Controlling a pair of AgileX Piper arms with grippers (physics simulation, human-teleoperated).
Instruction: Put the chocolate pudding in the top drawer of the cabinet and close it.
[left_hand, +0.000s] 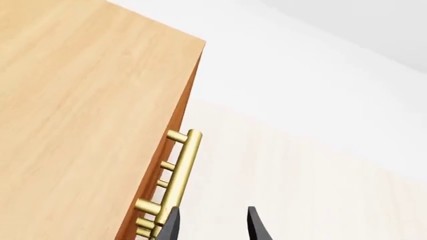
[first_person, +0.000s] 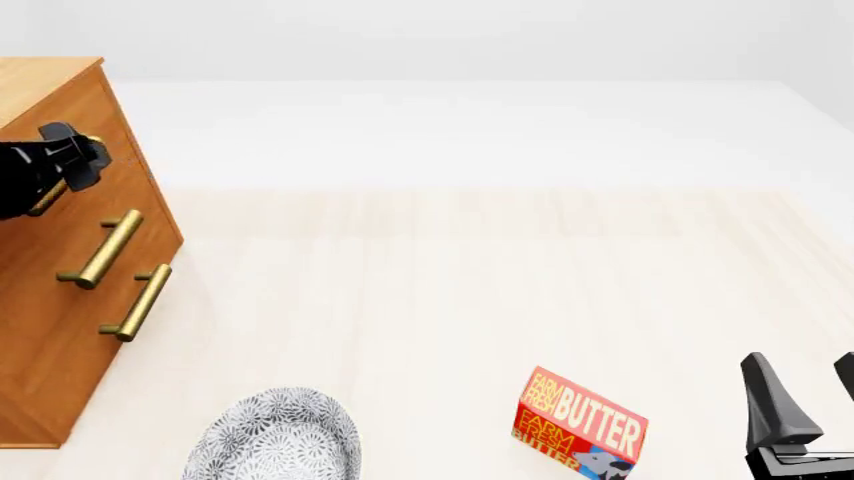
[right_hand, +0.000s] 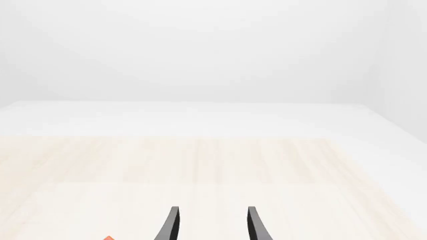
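Left pincer, fingers parted, beside the upper brass handle of the cabinet at the surface's left edge; one finger overlaps the bar, contact uncertain. All three drawers appear shut, the top drawer partly hidden by the arm. Right pincer, fingers parted and empty, near the front right corner. Pale wood surface before plain white walls. Patterned bowl and red "BUTTER" box along the front edge. Chocolate pudding appears in no view.
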